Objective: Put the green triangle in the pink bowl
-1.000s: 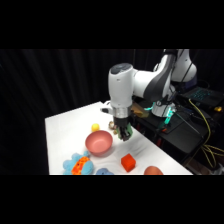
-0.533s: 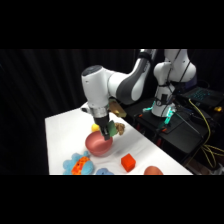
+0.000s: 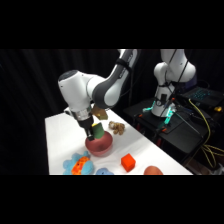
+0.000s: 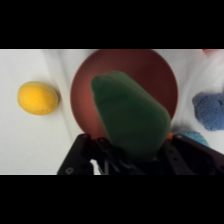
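Over the white table (image 3: pixel 60 135), the white Franka arm's two-finger gripper (image 3: pixel 95 131) now hangs directly above the round, dusty pink-red bowl (image 3: pixel 99 145), having swung leftward across the side view from its place nearer the table's far edge a second earlier. Half a second ago it was already closing on the bowl; now it sits over it. Clamped between the fingers is the green triangle (image 4: pixel 131 116), a dark-green wedge-like block with rounded edges, which in the wrist view fills the middle of the picture with the bowl's red interior showing above it and to its sides. The block is aloft, not yet resting in the bowl, though how far above the bottom it hangs cannot be told.

Beside the bowl in the wrist view lies a round yellow ball (image 4: pixel 38 98), apart from the rim, and a fuzzy blue lump (image 4: pixel 210 110) sits on the opposite side. The side view shows an orange-red cube (image 3: pixel 128 162) near the table's front edge, a blue and orange toy (image 3: pixel 78 164) just beside the bowl, and a small brownish cluster (image 3: pixel 117 128) behind it.

The carry appears to be all but finished: the block is mostly over the bowl's opening, so what remains is likely a short descent and a release. With the wedge off-centre but mostly inside the rim, a drop from here looks unlikely to miss, though a rounded block could roll against the bowl's wall.
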### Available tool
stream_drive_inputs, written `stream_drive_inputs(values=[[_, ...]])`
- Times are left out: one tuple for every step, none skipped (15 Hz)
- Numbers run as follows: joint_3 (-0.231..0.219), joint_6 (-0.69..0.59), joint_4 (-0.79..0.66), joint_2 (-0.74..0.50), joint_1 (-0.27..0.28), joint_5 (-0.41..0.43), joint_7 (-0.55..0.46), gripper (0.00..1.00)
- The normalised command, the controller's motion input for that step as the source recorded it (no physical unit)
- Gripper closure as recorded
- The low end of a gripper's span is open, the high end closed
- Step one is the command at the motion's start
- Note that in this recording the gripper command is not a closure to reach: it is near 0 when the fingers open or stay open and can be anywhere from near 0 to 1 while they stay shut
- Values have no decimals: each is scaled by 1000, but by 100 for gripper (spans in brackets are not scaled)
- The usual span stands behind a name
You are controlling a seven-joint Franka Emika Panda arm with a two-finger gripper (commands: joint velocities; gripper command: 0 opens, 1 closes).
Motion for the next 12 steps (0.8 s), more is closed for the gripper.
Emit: stream_drive_inputs(values=[[-8,-220,345,164,-21,132,-163,0],[-8,-202,295,122,-19,131,-163,0],[-12,-171,224,70,-13,124,-153,0],[-16,-157,185,37,-9,119,-143,0],[-21,-145,146,6,-3,111,-133,0],[-18,-139,127,-9,-6,116,-136,0],[-21,-138,116,-21,-4,113,-130,0],[-19,-134,106,-30,-3,113,-131,0],[-16,-129,95,-41,-1,115,-129,0],[-17,-126,86,-46,4,110,-124,0],[-15,-112,41,-80,9,108,-120,0],[-13,-108,31,-89,8,112,-122,0]])
